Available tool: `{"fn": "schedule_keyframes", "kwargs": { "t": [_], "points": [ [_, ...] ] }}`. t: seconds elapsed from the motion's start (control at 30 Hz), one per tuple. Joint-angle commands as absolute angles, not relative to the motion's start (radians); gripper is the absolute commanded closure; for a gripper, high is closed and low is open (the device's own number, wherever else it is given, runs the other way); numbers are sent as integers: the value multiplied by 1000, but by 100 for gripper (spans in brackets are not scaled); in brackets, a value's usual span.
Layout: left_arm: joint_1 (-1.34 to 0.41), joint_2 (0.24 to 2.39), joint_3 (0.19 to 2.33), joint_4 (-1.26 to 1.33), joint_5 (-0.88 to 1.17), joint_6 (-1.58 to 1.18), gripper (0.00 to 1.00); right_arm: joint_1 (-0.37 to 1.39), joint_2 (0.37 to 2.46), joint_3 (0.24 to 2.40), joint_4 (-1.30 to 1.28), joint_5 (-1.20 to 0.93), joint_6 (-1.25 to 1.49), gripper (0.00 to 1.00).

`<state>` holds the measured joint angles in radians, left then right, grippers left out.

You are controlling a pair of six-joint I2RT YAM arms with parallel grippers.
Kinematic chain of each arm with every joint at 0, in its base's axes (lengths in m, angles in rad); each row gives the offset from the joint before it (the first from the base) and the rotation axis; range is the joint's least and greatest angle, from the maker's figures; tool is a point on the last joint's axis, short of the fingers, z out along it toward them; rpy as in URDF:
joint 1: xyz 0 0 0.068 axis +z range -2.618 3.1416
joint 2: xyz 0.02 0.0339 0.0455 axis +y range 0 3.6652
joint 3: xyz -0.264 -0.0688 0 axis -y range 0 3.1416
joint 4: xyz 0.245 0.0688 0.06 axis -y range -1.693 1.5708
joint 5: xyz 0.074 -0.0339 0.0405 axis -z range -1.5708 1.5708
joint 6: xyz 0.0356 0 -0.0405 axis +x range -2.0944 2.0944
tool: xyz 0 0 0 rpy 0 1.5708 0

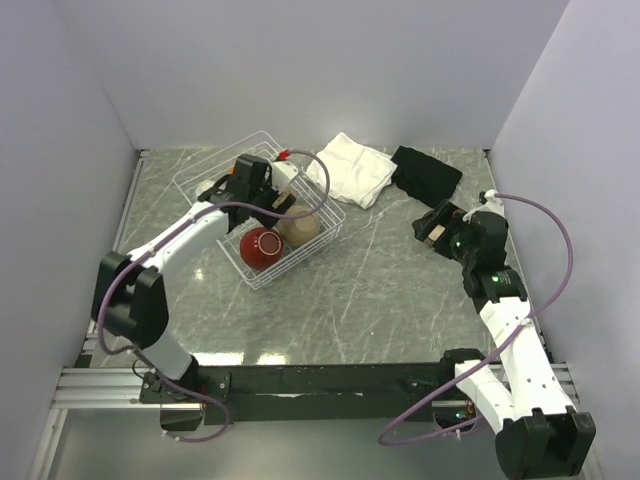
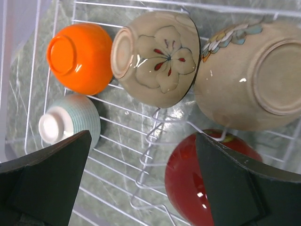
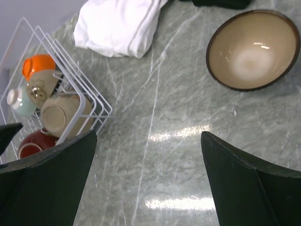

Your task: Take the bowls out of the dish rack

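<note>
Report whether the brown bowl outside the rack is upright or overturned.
Upright: the brown bowl shows its cream inside, rim up, on the table.

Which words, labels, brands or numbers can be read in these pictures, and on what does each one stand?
None: no view shows text that can be read.
Flower bowl: only a painted flower, no letters.
Tan bowl: only coloured petals by its rim, no letters.
</note>
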<state>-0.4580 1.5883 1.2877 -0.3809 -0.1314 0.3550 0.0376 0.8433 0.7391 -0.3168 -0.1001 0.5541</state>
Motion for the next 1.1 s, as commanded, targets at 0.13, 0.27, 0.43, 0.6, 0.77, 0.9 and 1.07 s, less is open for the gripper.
{"fn": "schedule_keyframes", "kwargs": {
  "t": [0.13,0.27,0.43,0.6,0.77,0.9,1.07],
  "points": [
    [-460,1707,1368,-356,-95,644,1,63,811,706,-293,-147,500,0],
    [-457,1749,1399,-348,-38,676,1,78,821,709,-284,-160,499,0],
    [-459,1782,1425,-321,-14,690,1,78,831,696,-270,-182,502,0],
    [-459,1819,1433,-293,-8,706,1,80,854,703,-265,-190,505,0],
    [-456,1861,1448,-285,34,690,1,80,880,709,-255,-215,509,0],
    [-451,1893,1476,-290,37,670,1,78,899,709,-244,-235,512,0],
    [-449,1937,1522,-321,23,646,1,80,900,695,-232,-245,520,0]
  ]
}}
